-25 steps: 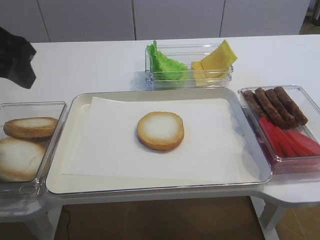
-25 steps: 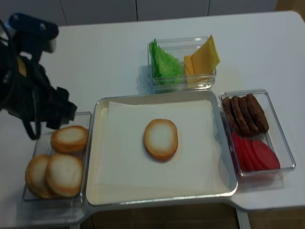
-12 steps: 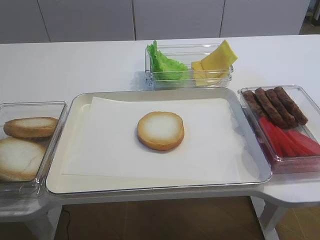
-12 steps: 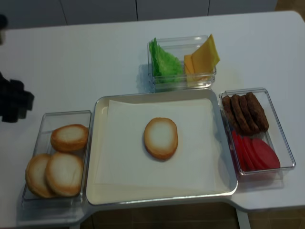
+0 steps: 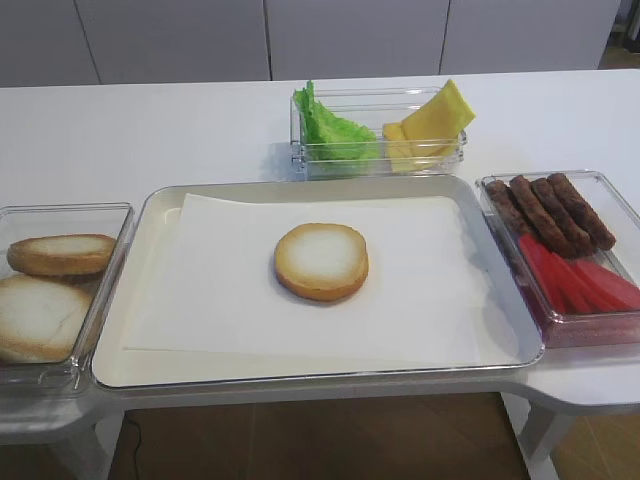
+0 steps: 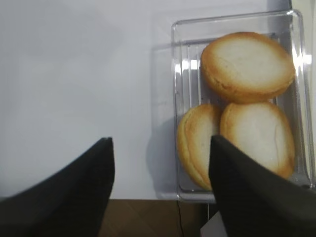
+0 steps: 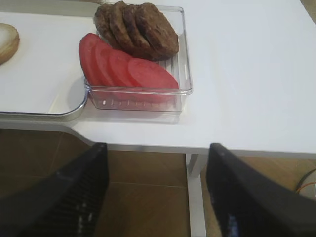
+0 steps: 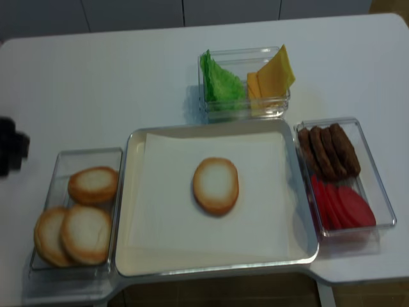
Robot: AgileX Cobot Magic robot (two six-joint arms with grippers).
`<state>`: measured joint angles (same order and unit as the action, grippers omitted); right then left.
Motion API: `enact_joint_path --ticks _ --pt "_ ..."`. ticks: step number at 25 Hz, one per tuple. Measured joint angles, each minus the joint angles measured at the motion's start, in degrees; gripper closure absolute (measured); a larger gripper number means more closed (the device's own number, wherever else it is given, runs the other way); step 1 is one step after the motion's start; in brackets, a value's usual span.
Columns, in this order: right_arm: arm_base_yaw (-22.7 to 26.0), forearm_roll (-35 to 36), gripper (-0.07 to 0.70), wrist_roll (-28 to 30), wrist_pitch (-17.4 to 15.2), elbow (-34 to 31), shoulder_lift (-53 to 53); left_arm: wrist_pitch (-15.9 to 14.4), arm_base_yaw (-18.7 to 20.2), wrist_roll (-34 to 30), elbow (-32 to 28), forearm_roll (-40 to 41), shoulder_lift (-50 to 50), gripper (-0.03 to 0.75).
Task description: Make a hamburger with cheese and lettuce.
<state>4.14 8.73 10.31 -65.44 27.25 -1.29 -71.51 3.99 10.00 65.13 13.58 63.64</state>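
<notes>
Your round, golden-crusted bun half [image 5: 321, 261] lies on the paper in the middle of the metal tray [image 5: 494, 275]. Both the left gripper [image 6: 160, 190] and right gripper [image 7: 157, 190] stand wide and empty. Reach far for the ruffled green lettuce [image 5: 333, 130] or the yellow cheese slices [image 5: 432, 121] beside it, and pinch only one piece.

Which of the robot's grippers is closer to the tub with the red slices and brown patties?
The right gripper. It hangs open off the table's front edge, just below that tub. The left gripper is open beside the bun tub, at the table's opposite end.
</notes>
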Motion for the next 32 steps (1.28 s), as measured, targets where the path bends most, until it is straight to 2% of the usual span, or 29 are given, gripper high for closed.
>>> enact_joint_path --ticks 9,22,32 --pt "0.0 0.0 0.144 0.0 0.0 0.0 0.0 0.0 0.0 2.15 -9.22 0.0 -10.01 0.269" --pt "0.0 0.0 0.144 0.1 0.0 0.0 0.0 -0.65 0.0 3.32 -11.09 1.43 -31.1 0.269" --pt "0.0 0.0 0.144 0.1 0.0 0.0 0.0 -1.36 0.0 3.42 -24.25 1.23 -53.14 0.269"
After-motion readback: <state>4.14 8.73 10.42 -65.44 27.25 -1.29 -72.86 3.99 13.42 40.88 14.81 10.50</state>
